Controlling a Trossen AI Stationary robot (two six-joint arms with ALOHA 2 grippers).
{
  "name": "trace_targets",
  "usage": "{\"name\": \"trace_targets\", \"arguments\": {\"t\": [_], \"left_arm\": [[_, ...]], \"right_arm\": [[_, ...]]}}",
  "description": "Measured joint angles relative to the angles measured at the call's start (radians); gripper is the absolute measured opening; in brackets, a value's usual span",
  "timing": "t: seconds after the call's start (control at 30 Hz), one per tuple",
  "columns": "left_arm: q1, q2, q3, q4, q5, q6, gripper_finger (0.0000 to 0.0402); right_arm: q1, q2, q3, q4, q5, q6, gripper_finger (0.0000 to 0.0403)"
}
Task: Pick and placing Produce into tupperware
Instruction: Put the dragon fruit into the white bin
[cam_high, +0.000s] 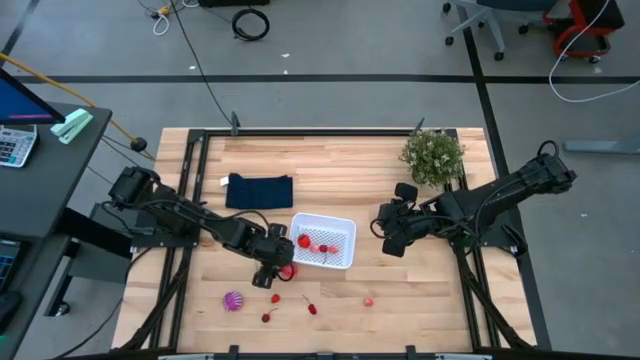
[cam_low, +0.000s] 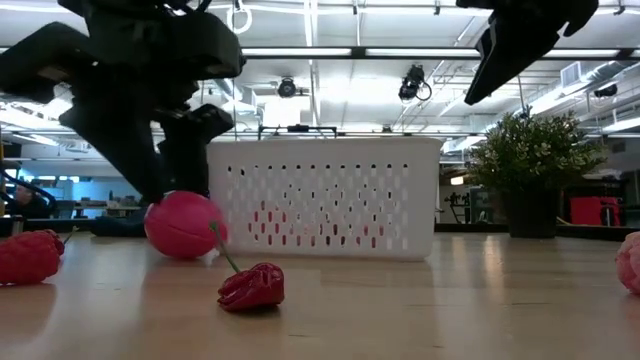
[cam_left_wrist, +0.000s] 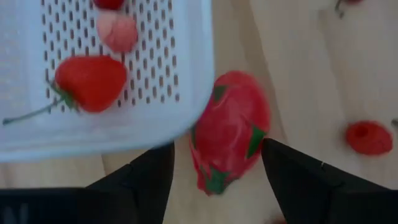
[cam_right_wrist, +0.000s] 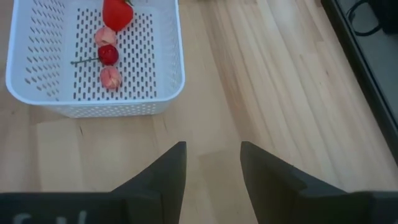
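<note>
The white perforated tupperware sits mid-table and holds a strawberry, a cherry and pinkish bits. The larger red piece with green scales lies on the wood against the tupperware's near left corner. My left gripper is open and low, with one finger on each side of that piece. Small red bits and the purple ribbed ball lie nearer the near edge. My right gripper hangs open over bare wood to the right of the tupperware. My left gripper comes from above and the left, its open fingers standing on either side of the larger red piece's end. That piece rests on the table. I cannot tell whether either finger touches it.
A dark navy folded cloth lies behind the tupperware on the left. A potted green plant stands at the far right corner. In the low view a red stemmed piece and a raspberry lie on the near wood.
</note>
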Motion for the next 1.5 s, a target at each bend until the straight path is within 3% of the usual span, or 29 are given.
{"name": "trace_targets", "arguments": {"t": [0.4,0.97,1.23,1.5], "left_arm": [[-0.022,0.084,0.004,0.083,0.076,-0.075,0.0247],[-0.031,0.116,0.013,0.106,0.082,-0.112,0.0234],[-0.031,0.115,0.149,0.035,0.082,-0.127,0.0240],[-0.028,0.113,0.349,-0.224,0.076,-0.078,0.0236]], "right_arm": [[0.000,-0.001,0.000,0.012,0.000,0.058,0.0160],[0.000,0.000,0.000,0.016,0.000,0.056,0.0160],[0.000,0.000,0.000,0.015,0.000,0.055,0.0160],[0.000,0.000,0.000,0.015,0.000,0.055,0.0160]]}}
